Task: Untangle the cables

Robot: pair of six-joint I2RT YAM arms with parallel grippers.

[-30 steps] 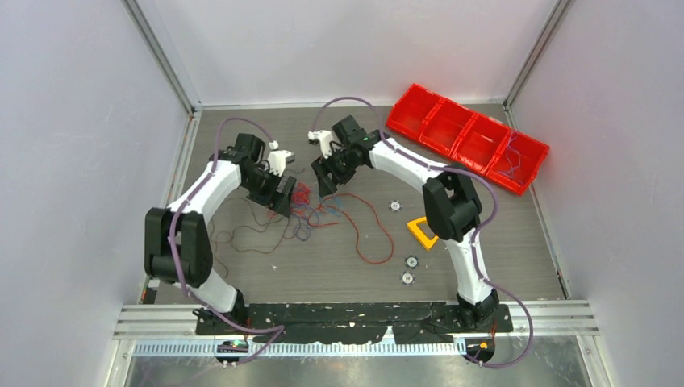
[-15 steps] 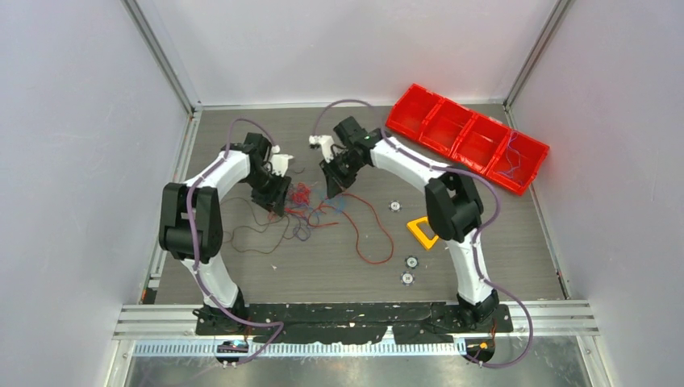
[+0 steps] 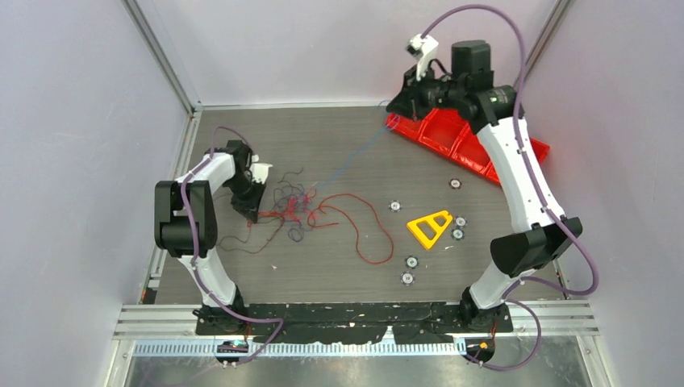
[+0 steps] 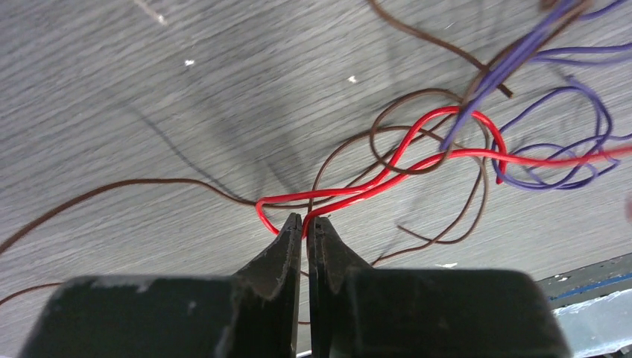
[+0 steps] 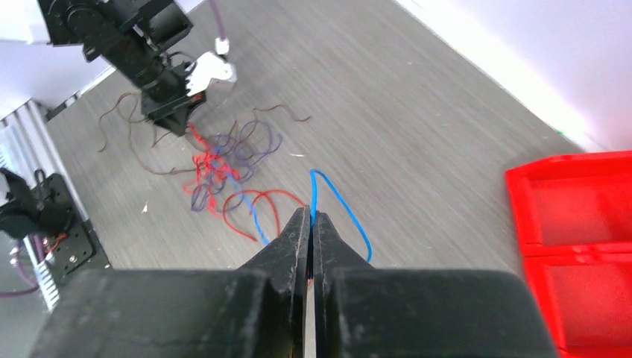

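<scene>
**Top view.** Counted: two arms, one knotted clump of cables (image 3: 297, 206), one red tray (image 3: 442, 134), one yellow triangle frame (image 3: 429, 227) and six small round discs (image 3: 395, 206).
- The tray is set at 2 o'clock on the table (image 3: 339, 278). It is divided into compartments and partly covered by the right arm, so its contents cannot be made out.
- The clump lies left of the table's middle. A long red loop trails from it toward 4 o'clock.
- The left gripper (image 3: 252, 211) is lowered just beside the clump, at its 9 o'clock.
- The right gripper (image 3: 394, 108) is raised well apart from the clump, at its 1 o'clock, by the tray's near corner.
- A blue cable (image 3: 355, 153) is stretched straight between clump and right gripper.

**Left wrist view.** Three colours are counted: red, brown and purple.
- The jaws of the left gripper (image 4: 305, 221) are pressed together, with only a sliver between them, and a bend of the red cable (image 4: 387, 171) is pinched at the tips.
- From there the red cable runs toward 2 o'clock, where it is looped through brown cables (image 4: 149, 183) and purple cables (image 4: 559, 160).

**Right wrist view.** Two tray compartments are in view at 3 o'clock.
- The right gripper's jaws are closed tight, and the blue cable (image 5: 346, 210) is nipped at the tips.
- The clump (image 5: 223, 168) lies on the table at 11 o'clock, well apart.
- The strands within the clump cannot be counted singly.
</scene>
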